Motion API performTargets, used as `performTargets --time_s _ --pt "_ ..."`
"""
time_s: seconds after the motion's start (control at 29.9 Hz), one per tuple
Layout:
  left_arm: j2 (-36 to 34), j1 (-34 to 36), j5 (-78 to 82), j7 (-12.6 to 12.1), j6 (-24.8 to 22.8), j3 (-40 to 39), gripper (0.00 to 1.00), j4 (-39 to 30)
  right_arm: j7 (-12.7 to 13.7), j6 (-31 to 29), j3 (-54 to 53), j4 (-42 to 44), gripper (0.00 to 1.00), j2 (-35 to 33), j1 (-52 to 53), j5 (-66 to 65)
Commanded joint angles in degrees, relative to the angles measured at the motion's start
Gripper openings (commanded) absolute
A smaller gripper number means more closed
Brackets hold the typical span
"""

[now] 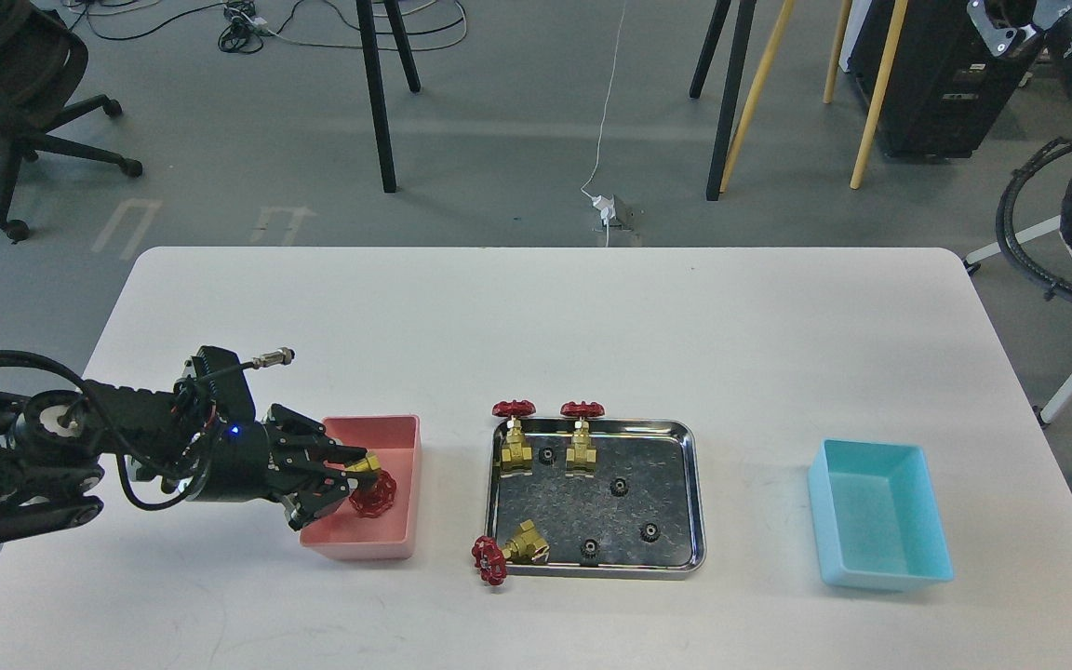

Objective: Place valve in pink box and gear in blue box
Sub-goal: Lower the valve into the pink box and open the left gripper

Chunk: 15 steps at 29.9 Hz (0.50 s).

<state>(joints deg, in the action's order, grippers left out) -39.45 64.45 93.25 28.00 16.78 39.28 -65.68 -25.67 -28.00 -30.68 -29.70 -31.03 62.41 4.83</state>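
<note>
Your left pincer (364, 473) pinches a valve (371, 484) over the pink box (401, 437), just inside its right wall. Right of that box sits the steel tray (694, 493), one valve (508, 551) overhanging its front-left corner. Bare worktop (536, 326) separates tray and blue box (880, 512). Your right pincer is partly out of view.

On the counter (536, 316), a tray (694, 484) sits at centre, one box (401, 484) to its left and another (880, 521) to its right. Three valves (515, 437) line the tray's left side, one overhanging the front corner; four gears (619, 486) lie inside. The left gripper (364, 476) holds a fourth valve (372, 489) over the left box.
</note>
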Motion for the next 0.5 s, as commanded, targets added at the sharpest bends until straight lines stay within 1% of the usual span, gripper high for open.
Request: performTargets --time_s 0.0,0.17,0.27,0.33,0.4,0.47 --pt "-0.02 0.15 0.01 0.0 0.18 -0.08 0.43 -0.15 0.0 0.0 0.0 0.08 1.0 0.0 0.0 0.1" --pt "-0.45 0.15 0.01 0.0 0.18 -1.31 0.49 -0.42 0.0 0.0 0.09 0.08 1.0 0.09 0.0 0.01" --pt "-0.81 0.41 -0.17 0.0 0.0 -2.89 0.55 -0.42 0.09 0.0 0.79 0.08 1.0 0.26 0.0 -0.25" --pt "-1.59 0.41 -0.52 0.0 -0.17 -5.08 0.61 -0.42 0.18 0.0 1.06 0.17 1.0 -0.08 -0.09 -1.22" --pt "-3.44 0.41 -0.52 0.0 -0.43 -7.8 0.63 -0.76 0.18 0.0 2.19 0.6 1.0 -0.09 0.52 -2.18" --pt "-5.02 0.5 -0.7 0.0 -0.7 -10.44 0.64 -2.17 0.18 0.0 3.95 0.69 1.0 -0.09 1.31 -5.77"
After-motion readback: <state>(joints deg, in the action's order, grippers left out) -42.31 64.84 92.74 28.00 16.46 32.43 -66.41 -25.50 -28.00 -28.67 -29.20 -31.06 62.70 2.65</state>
